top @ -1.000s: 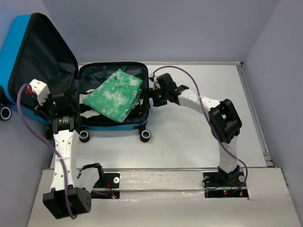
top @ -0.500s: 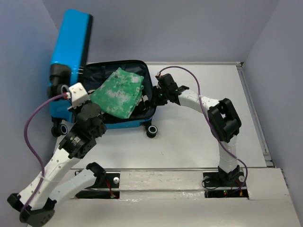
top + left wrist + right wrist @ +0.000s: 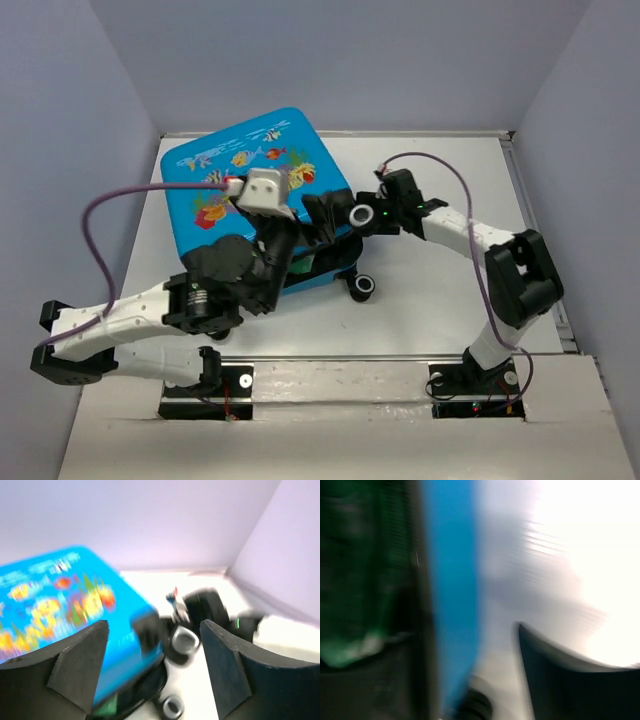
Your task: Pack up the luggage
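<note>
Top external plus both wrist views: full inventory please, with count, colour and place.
luggage: one, bright blue, fish print facing up, lid down, far-left of table.
wheels: two clearly seen, black and white, at the luggage's near right corner and beside the right gripper.
garment: one, green with pale patches, inside the luggage, showing at the seam.
table: one, white, under everything.
cables: two, purple, one looping off each arm.
left arm: white and black, wrist over the lid; jaws wide apart, empty.
right arm: white and black, wrist at the luggage's right edge; jaws wide apart.
</note>
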Motion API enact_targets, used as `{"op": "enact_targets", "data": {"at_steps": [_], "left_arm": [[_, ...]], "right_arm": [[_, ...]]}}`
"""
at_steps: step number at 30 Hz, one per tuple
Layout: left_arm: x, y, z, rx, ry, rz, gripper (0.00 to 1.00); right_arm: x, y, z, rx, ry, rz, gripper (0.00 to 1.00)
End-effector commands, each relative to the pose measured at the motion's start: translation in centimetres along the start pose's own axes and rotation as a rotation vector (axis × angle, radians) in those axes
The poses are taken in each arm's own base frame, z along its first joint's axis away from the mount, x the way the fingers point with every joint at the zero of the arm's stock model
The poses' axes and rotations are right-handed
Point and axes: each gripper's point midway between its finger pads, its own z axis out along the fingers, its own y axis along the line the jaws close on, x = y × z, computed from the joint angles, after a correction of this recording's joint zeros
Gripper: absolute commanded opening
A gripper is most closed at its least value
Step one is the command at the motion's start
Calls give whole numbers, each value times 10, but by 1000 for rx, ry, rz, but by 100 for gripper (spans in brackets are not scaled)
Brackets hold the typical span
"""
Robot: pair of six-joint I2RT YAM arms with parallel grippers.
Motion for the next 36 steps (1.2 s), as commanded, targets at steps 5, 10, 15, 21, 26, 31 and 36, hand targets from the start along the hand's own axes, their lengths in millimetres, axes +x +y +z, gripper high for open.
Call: {"op": "enact_targets", "data": {"at_steps": [5,10,15,21,26,31,36], "left_arm": [[-110,38,33,-112,-172,-251,86],[-108,118,91,-262,-204,-233,85],[-60,162,178,-241,-22,-181,86],[-47,244,252,-327,89,-151,88],[-26,318,314,-343,146,-172,90],[35,388,351,-281,179,-289,87],[110,402,377,-214,302,-273,84]], "right_arm": [[-69,-36,-128,96,-309,-7,97],[-102,-24,-192,159,-474,-38,72],[-79,50,-223,-120,-467,-154,7],[17,152,-199,-355,-251,-369,8],[74,178,-160,-331,-113,-479,17],[90,146,-111,-162,-44,-489,20],[96,126,-77,-45,-4,-515,20]]}}
